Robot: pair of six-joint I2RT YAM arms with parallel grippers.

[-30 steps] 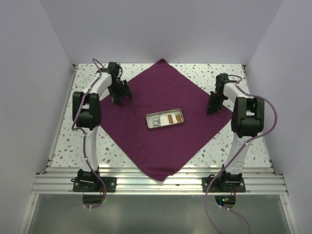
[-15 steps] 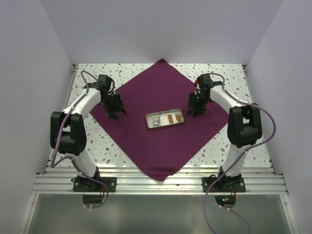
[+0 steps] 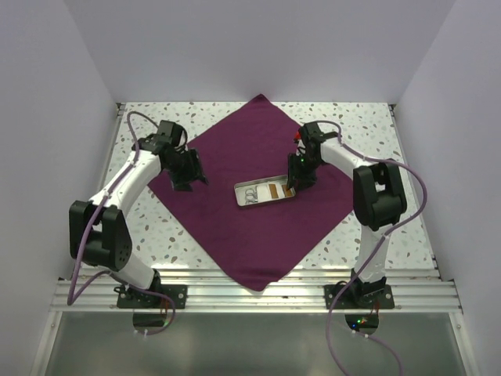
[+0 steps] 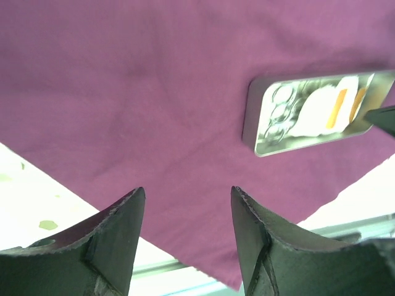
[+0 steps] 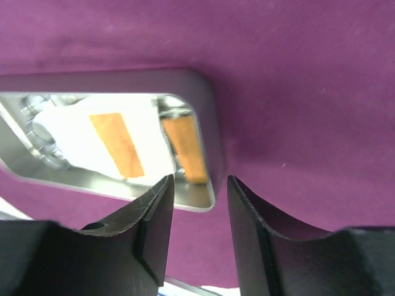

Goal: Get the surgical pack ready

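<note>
At tray (image 5: 207, 123) end: right fingers (image 5: 151, 228) spread, empty; I'd straddle its rim squarely
Left fingers (image 4: 117, 234): spread, idle over surgical pack (image 4: 123, 92)

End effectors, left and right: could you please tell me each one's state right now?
Left end effector: open, holding nothing.
Right end effector: open, holding nothing.

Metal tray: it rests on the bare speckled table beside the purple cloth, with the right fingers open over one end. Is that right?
No. The metal tray rests on the purple cloth, near its middle, not on the bare table; the top external view shows cloth all around it. The right fingers are indeed open over one end.
</note>
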